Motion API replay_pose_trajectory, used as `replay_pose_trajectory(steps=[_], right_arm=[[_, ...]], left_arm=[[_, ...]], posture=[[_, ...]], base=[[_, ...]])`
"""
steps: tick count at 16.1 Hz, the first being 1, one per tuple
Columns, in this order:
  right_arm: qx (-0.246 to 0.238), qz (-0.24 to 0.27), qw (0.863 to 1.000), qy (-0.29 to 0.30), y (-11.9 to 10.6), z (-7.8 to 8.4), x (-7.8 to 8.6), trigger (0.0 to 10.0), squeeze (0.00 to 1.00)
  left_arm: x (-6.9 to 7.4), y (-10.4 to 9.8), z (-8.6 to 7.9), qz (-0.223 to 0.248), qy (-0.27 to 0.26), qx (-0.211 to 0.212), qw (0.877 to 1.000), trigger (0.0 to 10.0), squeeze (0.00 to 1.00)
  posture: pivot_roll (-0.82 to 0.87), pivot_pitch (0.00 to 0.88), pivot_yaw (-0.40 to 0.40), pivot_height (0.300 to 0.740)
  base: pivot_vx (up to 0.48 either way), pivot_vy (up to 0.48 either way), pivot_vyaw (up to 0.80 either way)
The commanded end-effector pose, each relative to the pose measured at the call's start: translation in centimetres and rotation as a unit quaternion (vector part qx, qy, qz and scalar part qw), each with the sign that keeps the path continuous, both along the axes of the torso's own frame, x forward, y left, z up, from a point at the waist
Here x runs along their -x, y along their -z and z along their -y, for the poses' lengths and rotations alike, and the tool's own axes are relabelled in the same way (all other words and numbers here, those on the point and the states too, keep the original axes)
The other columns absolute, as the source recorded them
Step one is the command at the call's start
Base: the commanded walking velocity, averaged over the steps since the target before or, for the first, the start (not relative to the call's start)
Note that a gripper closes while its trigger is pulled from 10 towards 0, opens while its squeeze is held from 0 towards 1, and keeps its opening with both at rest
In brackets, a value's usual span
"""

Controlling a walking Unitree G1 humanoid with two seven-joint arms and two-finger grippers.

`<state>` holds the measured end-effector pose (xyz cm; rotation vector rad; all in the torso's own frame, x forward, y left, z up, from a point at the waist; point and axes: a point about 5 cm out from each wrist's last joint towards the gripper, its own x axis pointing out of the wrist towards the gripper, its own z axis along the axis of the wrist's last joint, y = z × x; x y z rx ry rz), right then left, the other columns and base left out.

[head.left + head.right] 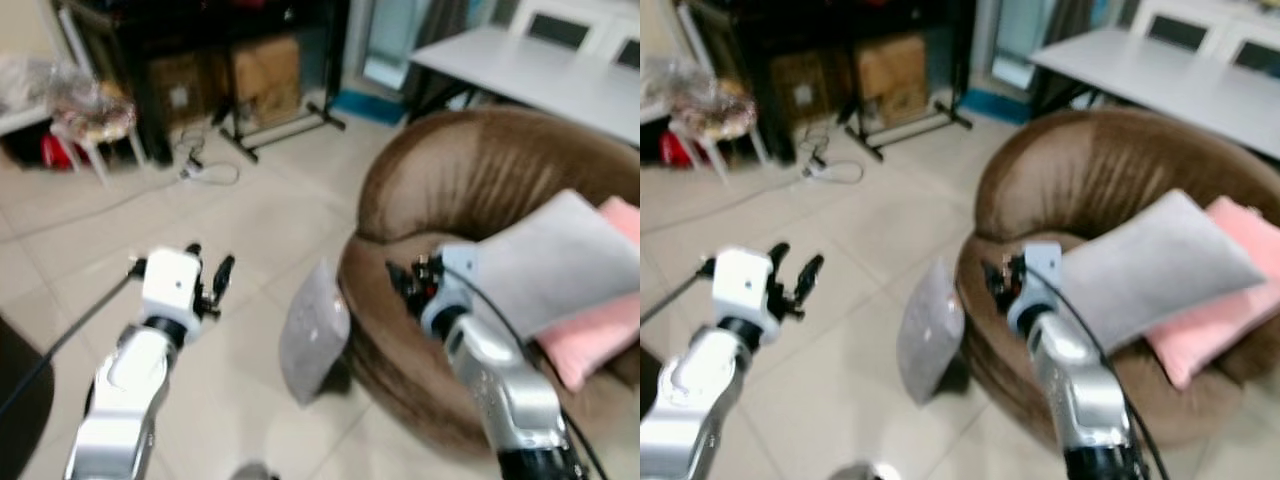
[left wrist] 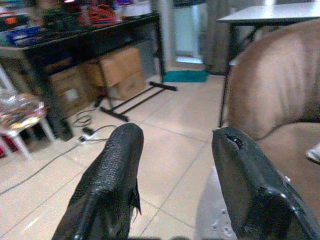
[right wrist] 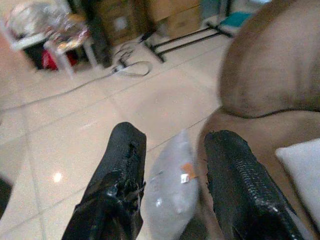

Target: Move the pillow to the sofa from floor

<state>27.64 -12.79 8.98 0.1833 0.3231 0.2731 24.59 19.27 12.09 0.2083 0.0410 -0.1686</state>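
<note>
A grey pillow [image 1: 312, 332] stands on edge on the tiled floor, leaning against the front of the round brown sofa [image 1: 480, 180]. The right wrist view shows this pillow [image 3: 172, 192] below and between the open fingers [image 3: 120, 170]. My right gripper [image 1: 408, 278] hovers over the sofa's front rim, open and holding nothing. My left gripper [image 1: 208, 272] is raised over bare floor left of the pillow, fingers [image 2: 112, 170] spread apart and empty. A larger grey cushion [image 1: 555, 260] and a pink cushion [image 1: 600, 325] lie on the sofa seat.
A white table [image 1: 540, 70] stands behind the sofa. At the back are a dark shelf with cardboard boxes [image 1: 262, 75], a black stand base [image 1: 280, 130], a cable and power strip [image 1: 200, 168], and a small white stool [image 1: 90, 125]. Tiled floor lies open to my left.
</note>
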Motion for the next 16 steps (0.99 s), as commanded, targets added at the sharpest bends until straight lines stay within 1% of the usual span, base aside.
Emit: replay_pose_trajectory(steps=[1, 4, 5, 9, 10, 11, 13, 16], right_arm=[[0.006, 0.009, 1.000, 0.004, -0.4, 0.6, -0.2, 10.0, 0.00], [0.009, 0.011, 1.000, 0.013, -0.3, 0.7, -0.2, 10.0, 0.00], [0.000, 0.008, 1.000, 0.030, -0.2, 1.0, -0.2, 10.0, 0.00], [0.008, 0.020, 0.998, 0.051, -0.2, 1.3, -0.1, 10.0, 0.00], [0.010, 0.031, 0.997, 0.077, -0.4, 1.8, -0.2, 10.0, 0.00], [0.005, 0.041, 0.995, 0.089, -0.6, 2.0, -0.2, 10.0, 0.00], [0.006, 0.043, 0.995, 0.088, -0.6, 2.1, -0.2, 10.0, 0.00], [0.019, 0.046, 0.996, 0.078, -0.6, 2.0, -0.1, 10.0, 0.00]], left_arm=[[0.1, -0.3, 0.3, 0.008, 0.003, 0.006, 1.000, 10.0, 0.00], [0.1, -0.3, 0.3, 0.010, 0.002, 0.006, 1.000, 10.0, 0.00], [0.0, -0.4, 0.3, 0.012, 0.001, 0.007, 1.000, 10.0, 0.00], [-0.1, -0.4, 0.1, 0.015, -0.003, 0.008, 1.000, 10.0, 0.00], [-0.2, -0.5, -0.1, 0.020, -0.009, 0.008, 1.000, 10.0, 0.00], [-0.2, -0.5, -0.3, 0.021, -0.013, 0.009, 1.000, 10.0, 0.00], [-0.2, -0.4, -0.4, 0.021, -0.013, 0.008, 1.000, 10.0, 0.00], [-0.2, -0.3, -0.4, 0.021, -0.013, 0.008, 1.000, 10.0, 0.00]], posture=[[0.00, 0.000, -0.072, 0.740], [0.01, 0.000, -0.074, 0.740], [0.01, 0.000, -0.074, 0.740], [0.00, 0.000, -0.067, 0.740], [0.00, 0.000, -0.066, 0.740], [0.00, 0.000, -0.066, 0.740], [-0.01, 0.000, -0.061, 0.740], [-0.01, 0.000, -0.063, 0.740]], base=[[0.255, 0.000, 0.80], [0.257, 0.000, 0.80], [0.259, 0.000, 0.00], [0.268, 0.000, 0.00], [0.281, 0.000, 0.00], [0.296, 0.000, 0.00], [0.296, 0.000, 0.00], [0.296, 0.000, 0.00]])
